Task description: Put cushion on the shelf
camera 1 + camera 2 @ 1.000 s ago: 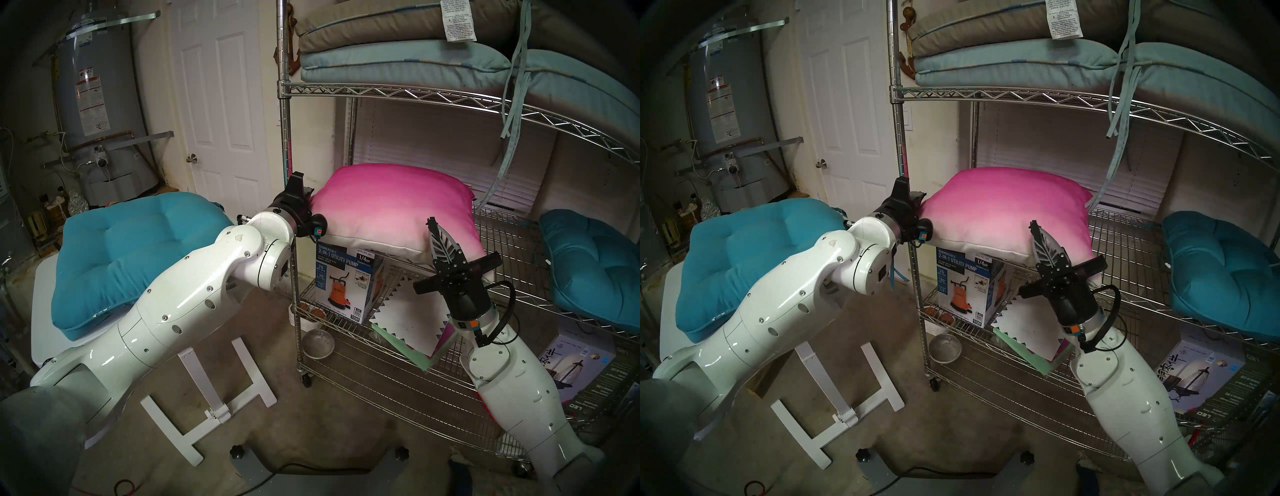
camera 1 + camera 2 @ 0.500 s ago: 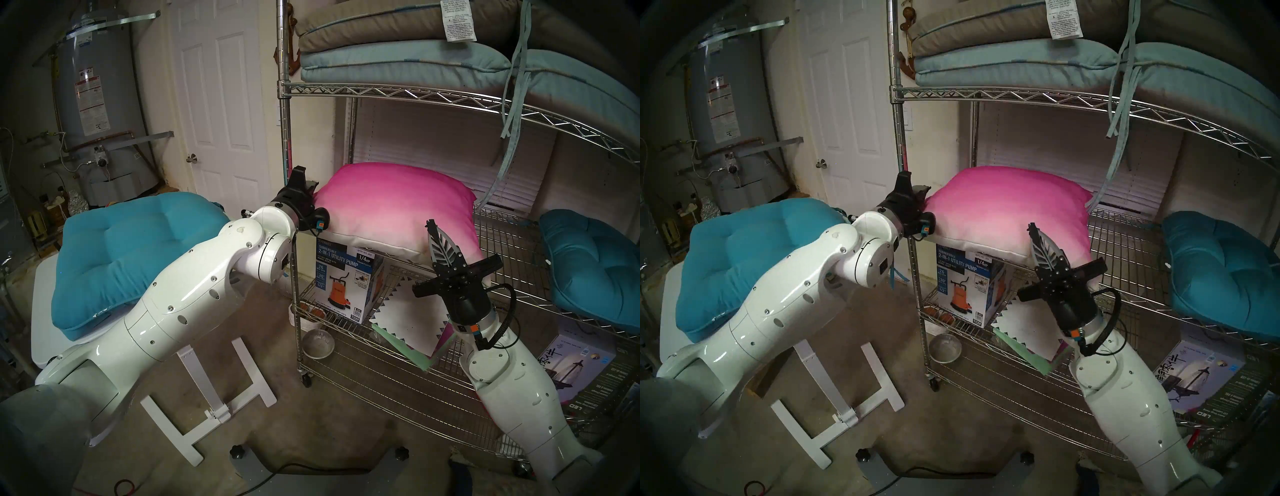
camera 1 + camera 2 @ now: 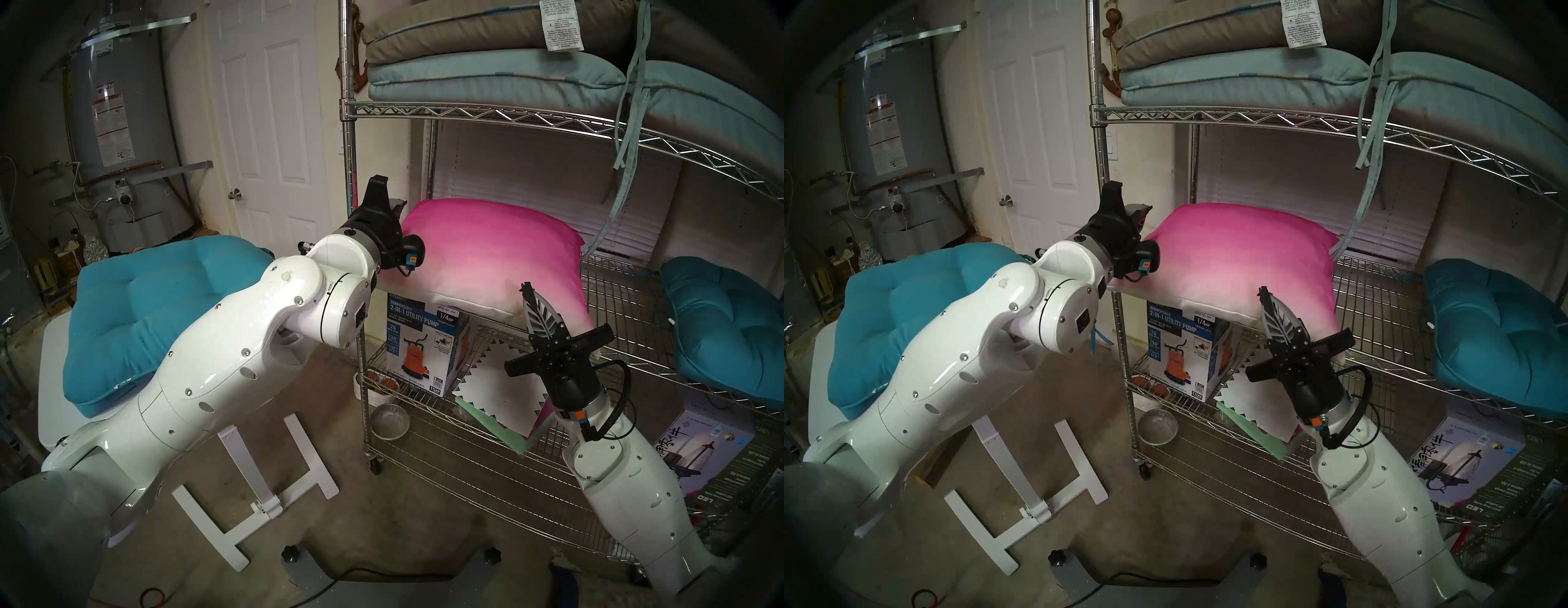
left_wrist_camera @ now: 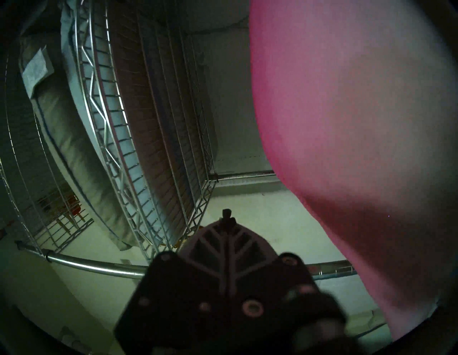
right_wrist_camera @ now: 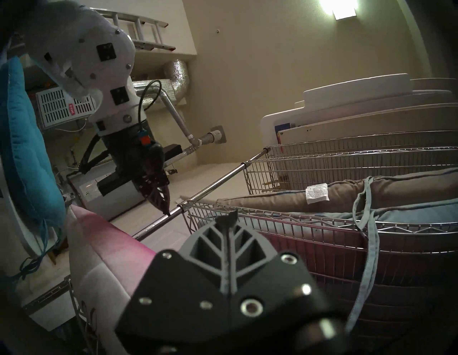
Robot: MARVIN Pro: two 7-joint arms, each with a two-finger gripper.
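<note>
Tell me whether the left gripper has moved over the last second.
Yes. The left gripper has risen along the shelf post, up the picture and slightly rightward beside the cushion.

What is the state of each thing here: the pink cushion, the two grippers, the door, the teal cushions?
cushion: lying on the shelf, not gripped.
left gripper: shut, empty.
right gripper: shut, empty.
door: closed.
teal cushion on table: lying flat.
teal cushion on shelf: lying flat.

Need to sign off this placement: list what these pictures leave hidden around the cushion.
- Cushion underside: hidden in every view by its own bulk.
- Cushion's near-left corner: head views, covered by the left gripper.
- Shelf right end: cut off by the head views' edge.
- Pump box top: under the cushion.
</note>
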